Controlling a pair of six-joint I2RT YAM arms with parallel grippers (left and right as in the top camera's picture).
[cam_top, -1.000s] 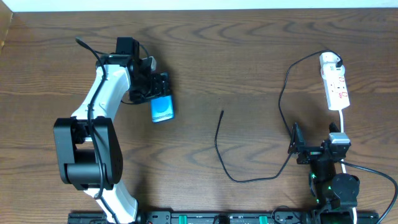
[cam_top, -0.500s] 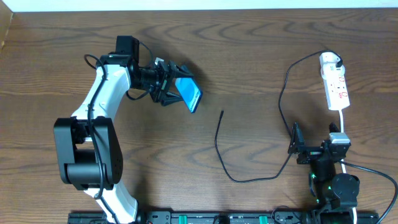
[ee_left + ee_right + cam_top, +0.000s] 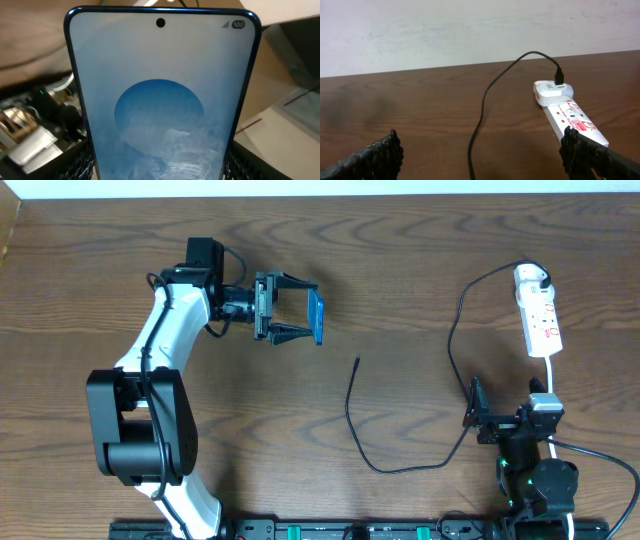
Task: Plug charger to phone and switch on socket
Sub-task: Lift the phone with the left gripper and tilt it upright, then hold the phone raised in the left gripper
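My left gripper (image 3: 312, 310) is shut on the phone (image 3: 316, 317), holding it by its long edges above the table, left of centre. In the left wrist view the phone's blue screen (image 3: 160, 100) fills the frame, with a finger (image 3: 82, 162) pressed against each side. The charger's black cable (image 3: 455, 340) runs from the white plug (image 3: 530, 275) on the socket (image 3: 542, 315) and loops over the table. Its connector tip (image 3: 358, 361) lies free at mid-table, below and right of the phone. My right gripper (image 3: 473, 415) is open and empty, near the cable (image 3: 479, 125) and in front of the socket (image 3: 572, 117).
A white cord (image 3: 551, 372) runs from the socket toward the right arm's base (image 3: 538, 480). A black rail (image 3: 330, 530) lines the table's front edge. The table's back edge (image 3: 320, 195) meets a white wall.
The left gripper has carried the phone up and to the right and turned it, so it now stands edge-on to the overhead camera. The right arm and cable have not moved.
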